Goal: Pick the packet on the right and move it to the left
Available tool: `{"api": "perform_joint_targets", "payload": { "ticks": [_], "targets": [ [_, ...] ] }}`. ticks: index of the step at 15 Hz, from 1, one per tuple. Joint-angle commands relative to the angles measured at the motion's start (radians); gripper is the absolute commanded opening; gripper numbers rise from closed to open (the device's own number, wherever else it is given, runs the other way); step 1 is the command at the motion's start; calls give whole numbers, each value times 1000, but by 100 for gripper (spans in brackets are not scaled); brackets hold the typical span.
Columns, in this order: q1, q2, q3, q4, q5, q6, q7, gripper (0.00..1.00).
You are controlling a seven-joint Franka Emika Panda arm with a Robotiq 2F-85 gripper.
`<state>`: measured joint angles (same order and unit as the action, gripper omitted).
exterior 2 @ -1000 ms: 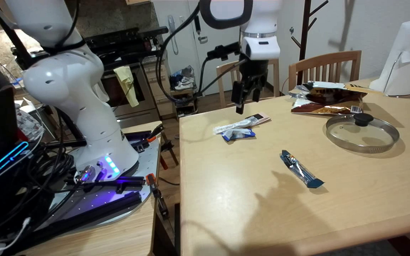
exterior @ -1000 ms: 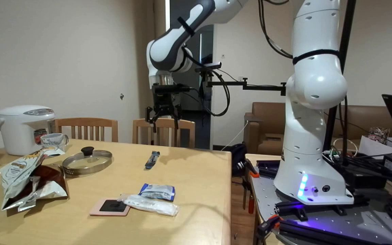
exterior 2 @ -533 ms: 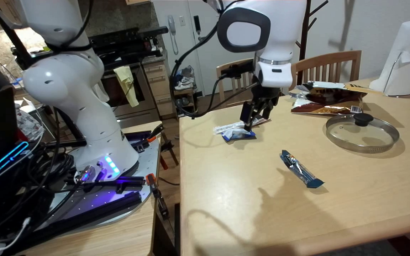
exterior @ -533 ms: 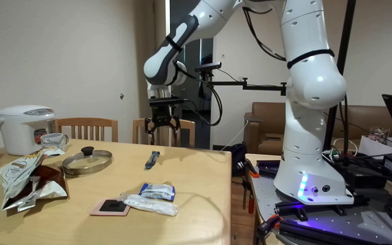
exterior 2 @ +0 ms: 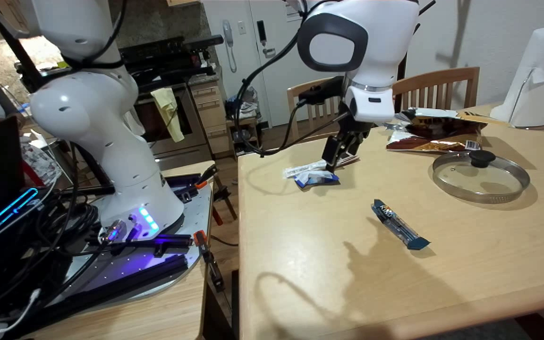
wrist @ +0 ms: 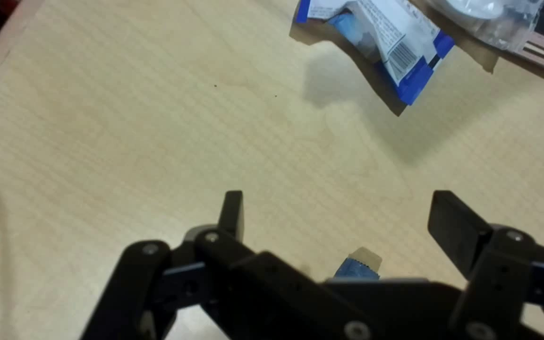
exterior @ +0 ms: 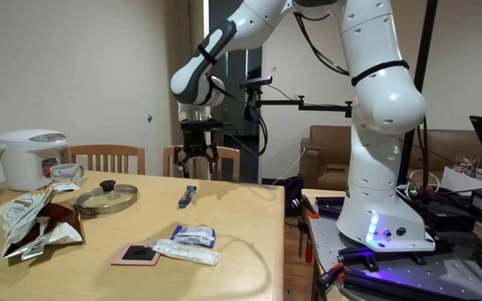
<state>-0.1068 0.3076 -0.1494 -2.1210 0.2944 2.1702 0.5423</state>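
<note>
Standing at the left in an exterior view, toward the far edge of the worktop point(exterior: 245, 217), a white water dispenser point(exterior: 21, 159) is marked by a red-and-black label point(exterior: 49, 166), too small to be read. Nearer the front edge, a crumpled foil bag point(exterior: 23, 209) is printed with yellow lettering and a dark emblem, neither legible; a patterned mug point(exterior: 66, 172) is partly seen behind it. Just beside the bag, a glass lid point(exterior: 119, 196) is set knob up. Toward the front edge, a pink-and-black item point(exterior: 137, 254) appears partly covered by a clear-and-white wrapper point(exterior: 184, 251). The slim dark packet point(exterior: 187, 196) is seen lying flat between the lid and the right edge, farther back than the wrapper; its pale lettering cannot be read surely. Beside the wrapper, a white-and-blue packet point(wrist: 387, 28) is printed with a barcode point(wrist: 402, 57) and blurred small type. Above the worktop, the gripper point(wrist: 338, 210) is held with its fingers point(wrist: 458, 233) spread wide, bare wood being seen between them.
</note>
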Motion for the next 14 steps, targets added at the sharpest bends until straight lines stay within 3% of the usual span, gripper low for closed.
{"api": "perform_joint_targets", "payload": {
  "ticks": [1, 6, 11, 14],
  "targets": [
    [2, 3, -4, 7, 7, -12, -6, 100],
    [22, -28, -5, 4, -14, 5, 24, 100],
    [64, 27, -33, 104, -58, 114, 283, 100],
    [71, 108, -26, 202, -67, 101, 397, 100]
  ]
}}
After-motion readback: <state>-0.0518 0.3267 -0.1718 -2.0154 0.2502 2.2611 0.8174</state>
